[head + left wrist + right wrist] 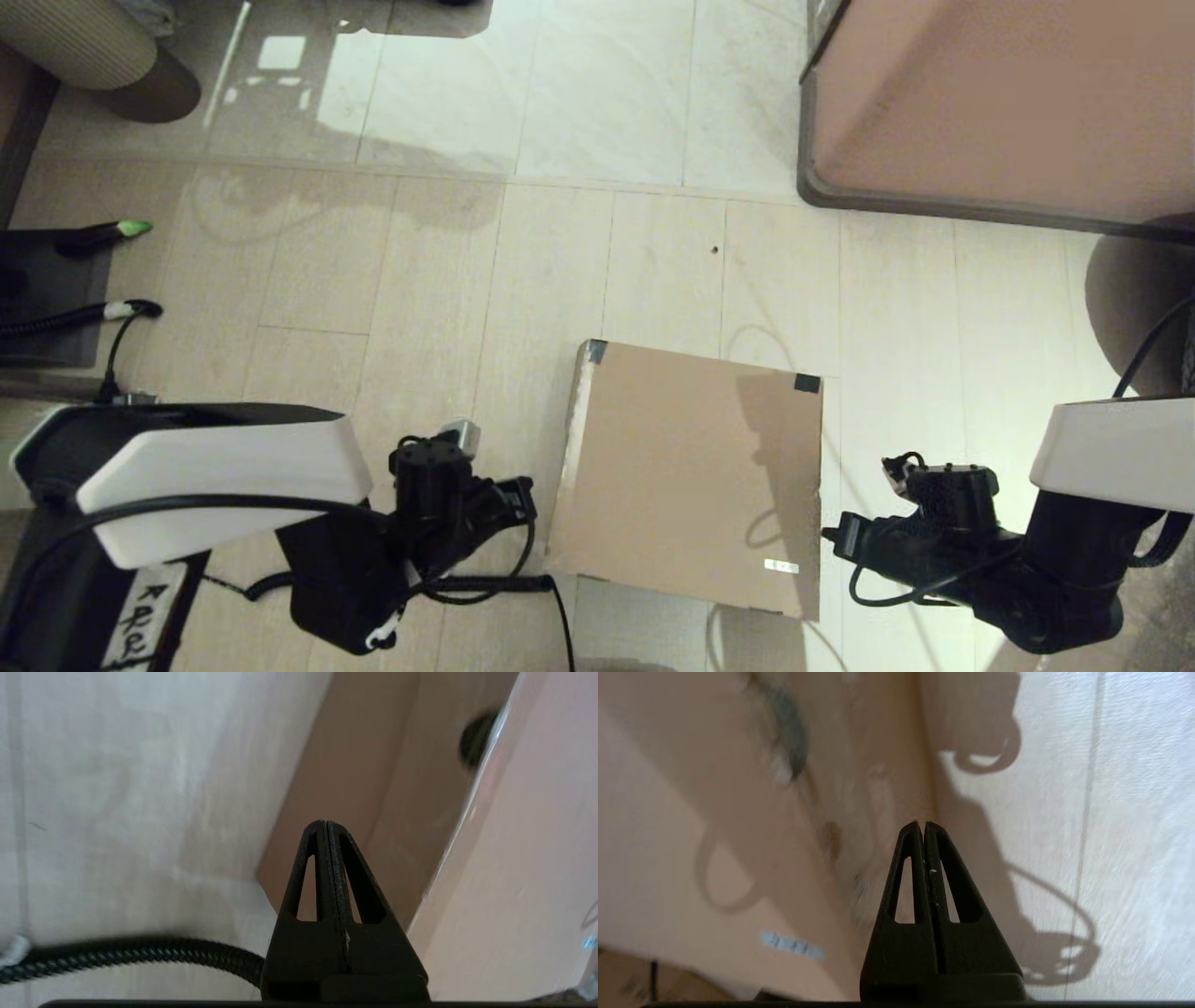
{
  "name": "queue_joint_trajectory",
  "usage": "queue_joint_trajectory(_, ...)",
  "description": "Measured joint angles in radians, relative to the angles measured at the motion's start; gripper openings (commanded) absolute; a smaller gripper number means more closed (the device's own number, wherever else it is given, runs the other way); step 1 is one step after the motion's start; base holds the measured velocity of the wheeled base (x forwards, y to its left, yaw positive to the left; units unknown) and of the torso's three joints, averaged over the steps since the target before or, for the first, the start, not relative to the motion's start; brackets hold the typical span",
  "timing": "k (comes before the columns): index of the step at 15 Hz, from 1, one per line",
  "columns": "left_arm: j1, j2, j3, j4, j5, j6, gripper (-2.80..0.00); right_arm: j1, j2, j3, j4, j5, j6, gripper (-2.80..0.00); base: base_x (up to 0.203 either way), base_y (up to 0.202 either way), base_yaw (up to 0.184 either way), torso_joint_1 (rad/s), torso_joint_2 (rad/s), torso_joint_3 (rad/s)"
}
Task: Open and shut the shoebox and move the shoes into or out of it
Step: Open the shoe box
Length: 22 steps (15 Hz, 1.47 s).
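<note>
The brown cardboard shoebox [691, 476] lies on the floor with its lid down, black tape [807, 383] on the two far lid corners and a small white label [780, 566] near its front right. No shoes show in any view. My left gripper [525, 489] sits low beside the box's left side, shut and empty; in the left wrist view its tip [325, 823] points along the box's side wall [373, 788]. My right gripper [827, 534] sits beside the box's right side, also shut and empty [923, 823], with the lid [668, 835] next to it.
A large pinkish-tan block with a grey rim [1008, 103] stands at the far right. Black equipment with a green-tipped part [131, 227] lies at the far left, with a beige ribbed cylinder [75, 42] in the corner beyond. A black cable [485, 586] loops by the box's front left corner.
</note>
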Motion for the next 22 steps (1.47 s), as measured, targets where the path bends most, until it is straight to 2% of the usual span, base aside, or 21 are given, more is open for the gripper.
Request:
queue_joint_trajectory(6, -0.088, 0.044, -0.062, 0.042, 0.081, -0.006, -2.80, 0.001, 0.020, 0.007, -0.013, -0.026, 0.022, -2.80, 0.000, 0.000, 0.000, 0.000, 0.00, 0.000)
queue_joint_trajectory(10, -0.107, 0.068, -0.067, 0.049, 0.090, -0.012, -2.80, 0.003, 0.037, 0.000, -0.017, -0.062, 0.022, -2.80, 0.000, 0.000, 0.000, 0.000, 0.00, 0.000)
queue_joint_trajectory(17, -0.124, 0.062, -0.055, 0.067, 0.114, -0.029, -2.80, 0.009, 0.046, 0.010, -0.020, -0.064, 0.033, -2.80, 0.000, 0.000, 0.000, 0.000, 0.00, 0.000)
queue_joint_trajectory(19, -0.125, 0.062, -0.067, 0.095, 0.115, -0.061, -2.80, 0.012, 0.061, 0.007, -0.071, -0.063, 0.048, -2.80, 0.000, 0.000, 0.000, 0.000, 0.00, 0.000)
queue_joint_trajectory(21, -0.131, 0.055, -0.079, 0.126, 0.115, -0.109, -2.80, 0.015, 0.090, 0.023, -0.195, -0.052, 0.094, -2.80, 0.000, 0.000, 0.000, 0.000, 0.00, 0.000)
queue_joint_trajectory(22, -0.133, 0.047, -0.080, 0.131, 0.114, -0.114, -2.80, 0.016, 0.102, 0.045, -0.258, -0.034, 0.123, -2.80, 0.000, 0.000, 0.000, 0.000, 0.00, 0.000)
